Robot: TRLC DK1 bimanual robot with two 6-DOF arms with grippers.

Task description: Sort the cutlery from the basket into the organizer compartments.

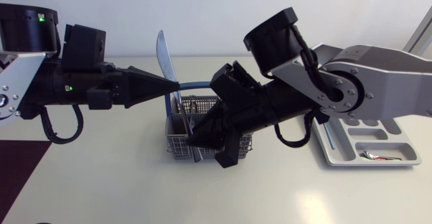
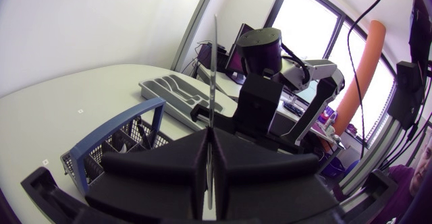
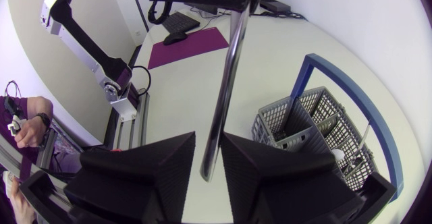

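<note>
White table (image 1: 135, 183); we count one basket (image 1: 177, 145), one organizer (image 1: 358, 146) right of it, one knife (image 1: 165, 59) above it. Left gripper (image 1: 174, 84) clamped on knife; right gripper (image 3: 209, 146) fingers apart around handle.

The pale table (image 1: 135, 190) bears a grey basket (image 1: 177, 146) (blue handle); organizer (image 1: 368, 163) at right; purple mat (image 1: 17, 170) at left.

Knife (image 3: 226, 82) between parted fingers (image 3: 155, 170) of right pincer (image 3: 209, 140), grey basket (image 3: 283, 126) with blue handle (image 3: 304, 72) beside

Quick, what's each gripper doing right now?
Left gripper: shut on the knife.
Right gripper: open around the knife's handle, not gripping it.
</note>
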